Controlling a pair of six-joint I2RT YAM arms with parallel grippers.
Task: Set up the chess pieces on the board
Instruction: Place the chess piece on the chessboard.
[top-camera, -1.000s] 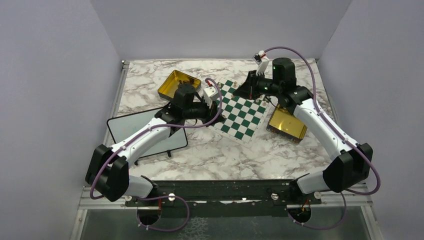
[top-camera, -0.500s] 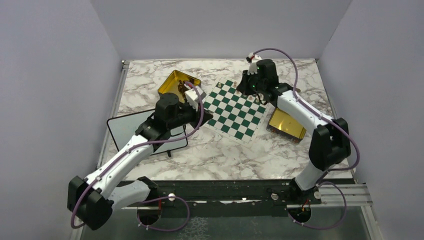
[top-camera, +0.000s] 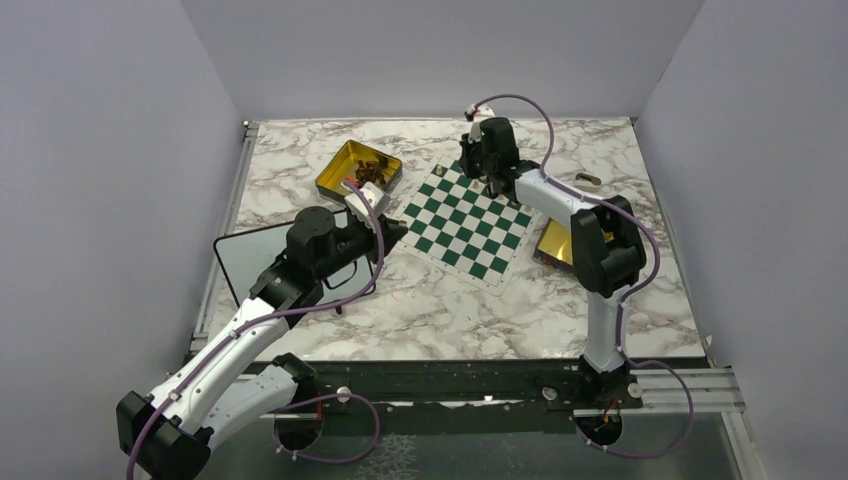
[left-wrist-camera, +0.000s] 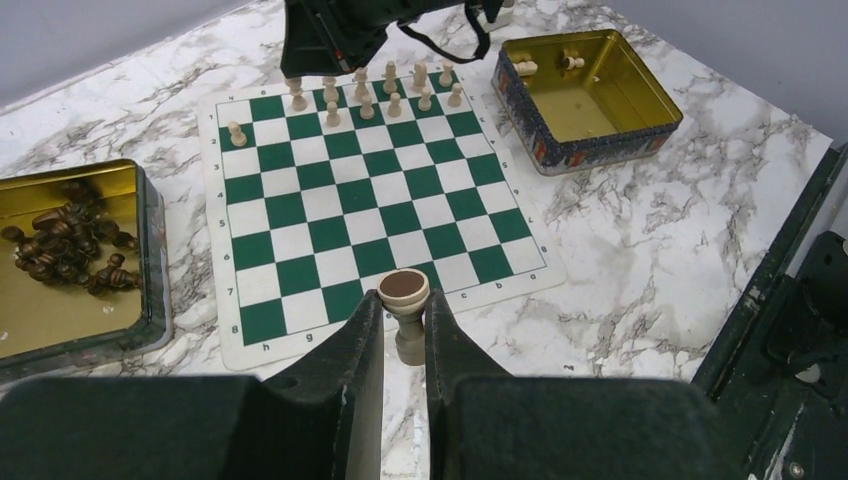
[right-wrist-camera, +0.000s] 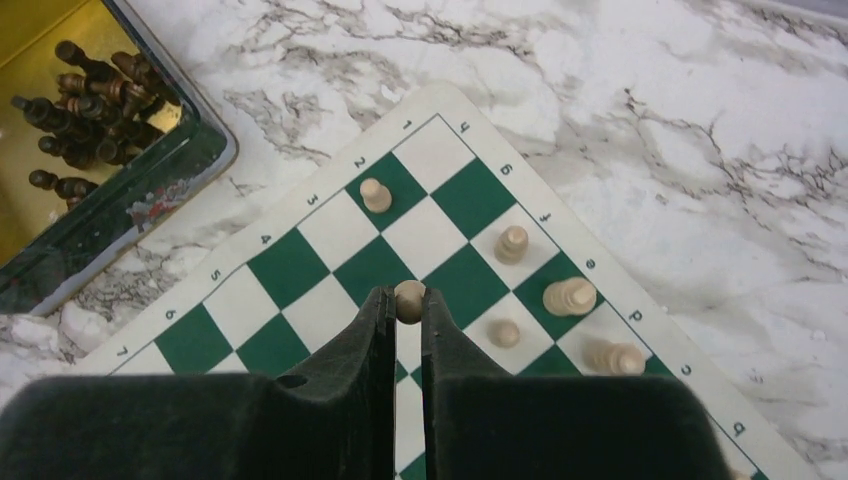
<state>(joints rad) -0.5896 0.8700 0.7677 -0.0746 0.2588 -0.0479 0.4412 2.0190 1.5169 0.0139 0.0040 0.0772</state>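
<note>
The board (top-camera: 465, 222) of green and white checks lies mid-table. My left gripper (left-wrist-camera: 403, 312) is shut on a pale chess piece (left-wrist-camera: 405, 290), whose brown felt base faces the camera. It hangs over marble just off the board's (left-wrist-camera: 365, 200) near edge. In the top view the left gripper (top-camera: 393, 228) sits at the board's left corner. My right gripper (right-wrist-camera: 408, 305) is shut but empty above the board's (right-wrist-camera: 300, 265) far rows, seen from above at the far edge, right gripper (top-camera: 490, 180). Several pale pieces (left-wrist-camera: 390, 85) stand along that edge, and one pawn (left-wrist-camera: 237, 133) stands apart.
A gold tin (top-camera: 358, 168) holding several dark pieces (left-wrist-camera: 70, 245) sits left of the board. Another gold tin (left-wrist-camera: 585, 95) on the right holds two pale pieces. A black-framed whiteboard (top-camera: 250, 262) lies under the left arm.
The left arm has drawn back from over the board to its left corner. The right arm has swung left along the far edge. Both grippers stayed shut.
</note>
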